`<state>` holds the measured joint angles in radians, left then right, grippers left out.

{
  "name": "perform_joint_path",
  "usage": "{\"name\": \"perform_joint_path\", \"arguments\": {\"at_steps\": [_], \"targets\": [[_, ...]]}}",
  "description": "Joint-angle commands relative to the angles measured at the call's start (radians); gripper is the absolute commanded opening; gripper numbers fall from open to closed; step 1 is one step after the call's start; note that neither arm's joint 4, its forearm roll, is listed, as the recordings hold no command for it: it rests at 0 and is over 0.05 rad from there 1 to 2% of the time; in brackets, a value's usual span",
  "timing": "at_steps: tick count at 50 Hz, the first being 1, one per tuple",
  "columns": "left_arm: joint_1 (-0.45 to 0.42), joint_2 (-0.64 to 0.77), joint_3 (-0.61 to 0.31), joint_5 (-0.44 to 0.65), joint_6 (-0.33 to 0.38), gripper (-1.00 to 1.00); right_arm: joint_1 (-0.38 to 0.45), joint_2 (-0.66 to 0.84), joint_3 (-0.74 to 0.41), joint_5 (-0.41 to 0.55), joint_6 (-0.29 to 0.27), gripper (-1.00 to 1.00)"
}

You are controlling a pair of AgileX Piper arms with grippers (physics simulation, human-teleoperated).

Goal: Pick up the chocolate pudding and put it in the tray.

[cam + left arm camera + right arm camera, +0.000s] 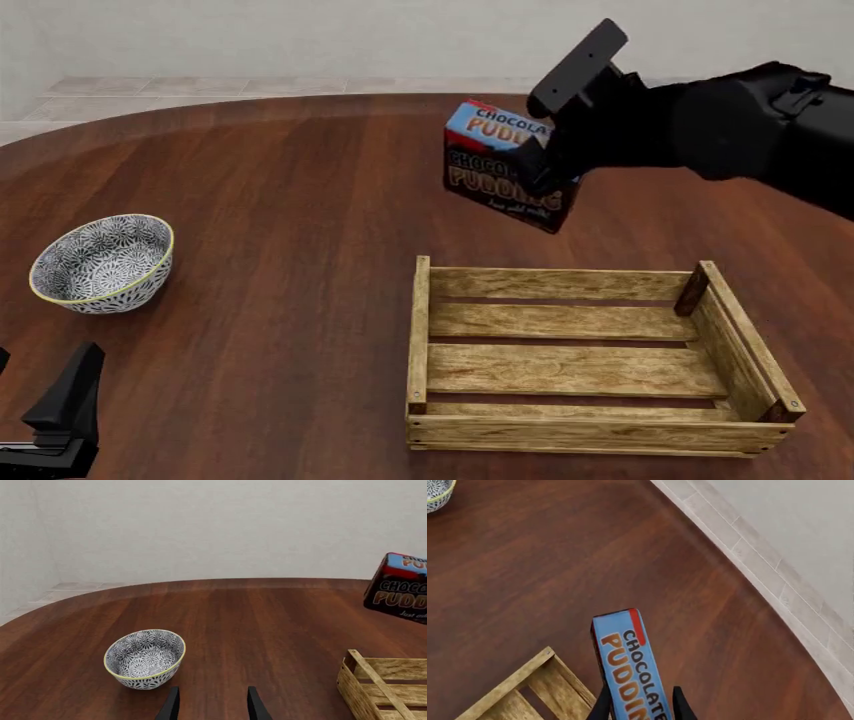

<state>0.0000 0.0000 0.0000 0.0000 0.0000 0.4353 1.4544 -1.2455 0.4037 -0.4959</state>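
Note:
The chocolate pudding (497, 165), a small carton with a light blue top and dark brown front, hangs in the air above the table, beyond the far edge of the tray (587, 283). My right gripper (550, 170) is shut on it; in the right wrist view the carton (627, 665) sits between the two fingertips (680, 705). The tray is a shallow crate of light wooden slats, with nothing inside it. A corner of it (373, 685) and the lifted carton (399, 587) show in the left wrist view. My left gripper (212, 705) stands open low at the near left, holding nothing.
A round grey-patterned bowl with a yellow rim (104, 263) stands on the left of the dark wooden table (294, 200), just ahead of my left gripper (60, 410). Its edge (437, 492) shows in the right wrist view. The table's far rim curves near a pale floor.

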Motion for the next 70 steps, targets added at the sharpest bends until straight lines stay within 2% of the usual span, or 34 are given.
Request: {"name": "perform_joint_path", "arguments": {"at_steps": [1, 16, 42, 70], "targets": [[0.0, 0.0, 0.0, 0.0, 0.0, 1.0, 0.005, -0.076, 0.08, -0.002, 0.01, -1.0], [0.0, 0.0, 0.0, 0.0, 0.0, 1.0, 0.034, -0.145, 0.18, -0.016, 0.013, -1.0], [0.0, 0.0, 0.0, 0.0, 0.0, 1.0, 0.022, -0.259, 0.315, -0.018, 0.018, -1.0], [0.0, 0.0, 0.0, 0.0, 0.0, 1.0, 0.026, -0.325, 0.404, -0.012, 0.031, -1.0]]}}
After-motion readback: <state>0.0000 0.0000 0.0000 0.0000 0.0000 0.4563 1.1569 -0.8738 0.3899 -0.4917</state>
